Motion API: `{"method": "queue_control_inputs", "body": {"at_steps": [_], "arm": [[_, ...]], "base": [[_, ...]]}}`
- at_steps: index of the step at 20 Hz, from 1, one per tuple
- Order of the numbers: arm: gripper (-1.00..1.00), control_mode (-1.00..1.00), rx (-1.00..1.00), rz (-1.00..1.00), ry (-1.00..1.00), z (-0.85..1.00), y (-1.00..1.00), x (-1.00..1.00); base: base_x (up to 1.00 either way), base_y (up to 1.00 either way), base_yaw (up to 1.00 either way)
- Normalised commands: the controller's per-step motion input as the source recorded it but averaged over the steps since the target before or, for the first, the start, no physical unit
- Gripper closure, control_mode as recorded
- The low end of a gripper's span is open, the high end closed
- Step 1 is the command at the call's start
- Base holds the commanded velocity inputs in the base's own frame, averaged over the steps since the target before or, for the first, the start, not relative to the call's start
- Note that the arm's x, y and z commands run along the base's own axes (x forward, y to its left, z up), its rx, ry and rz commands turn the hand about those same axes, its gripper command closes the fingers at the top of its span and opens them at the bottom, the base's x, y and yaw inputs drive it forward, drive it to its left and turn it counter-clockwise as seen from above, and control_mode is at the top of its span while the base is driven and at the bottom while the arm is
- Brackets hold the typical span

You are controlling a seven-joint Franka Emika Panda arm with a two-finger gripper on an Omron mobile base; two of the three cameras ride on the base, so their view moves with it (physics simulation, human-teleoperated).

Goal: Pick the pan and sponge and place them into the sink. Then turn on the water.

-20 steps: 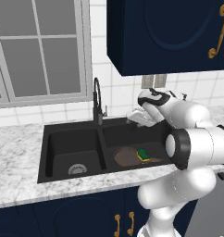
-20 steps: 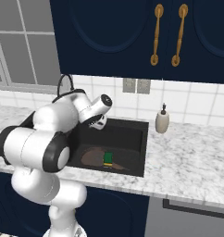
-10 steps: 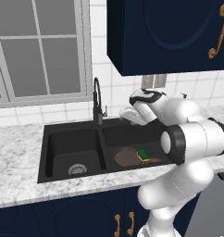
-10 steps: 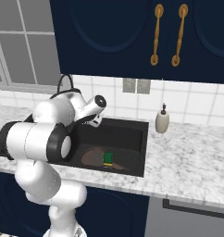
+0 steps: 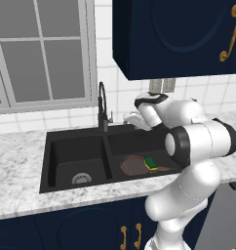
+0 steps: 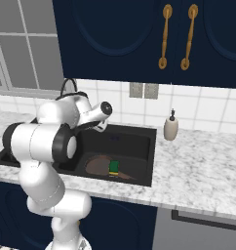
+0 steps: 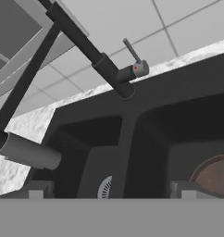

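Hovering over the back of the sink [image 5: 50, 166], the gripper [image 5: 131, 118] has its jaws spread wide with nothing between them; in the hand view the two fingertips [image 7: 36, 190] stand far apart at the bottom. Just ahead of the gripper stands the black arched faucet [image 5: 102, 106], close but not touching, and the hand view shows its small side lever [image 7: 132, 54] sticking out from the base, a little beyond and between the fingertips. Below the gripper, in the basin on its own side of the centre divider [image 5: 108, 158], lies the reddish-brown pan [image 5: 133, 165], flat on the basin floor with its thin handle [image 5: 165, 168] pointing away from the divider. The sponge [image 5: 150, 162], yellow with a green layer, rests on the pan's rim, well under the gripper. Past the divider, the other basin shows its round silver drain [image 5: 81, 178]. Out on the marble counter [image 6: 203, 166], well off to the far side of the gripper from the faucet, stands a white soap dispenser [image 6: 170, 127].
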Motion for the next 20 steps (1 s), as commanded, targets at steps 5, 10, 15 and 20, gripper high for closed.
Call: {"method": "queue_control_inputs", "body": {"at_steps": [5, 10, 15, 20], "arm": [[-1.0, -1.0, 0.03, 0.0, 0.0, 0.0, 0.23, 0.17], [-1.0, -1.0, 0.03, 0.0, 0.0, 0.0, 0.2, 0.27], [-1.0, -1.0, 0.01, -0.02, 0.0, -0.11, 0.02, 0.26], [-1.0, -1.0, 0.0, -0.04, -0.03, -0.2, 0.0, 0.28]], "base": [[0.0, 0.0, 0.0], [0.0, 0.0, 0.0], [0.0, 0.0, 0.0], [0.0, 0.0, 0.0]]}}
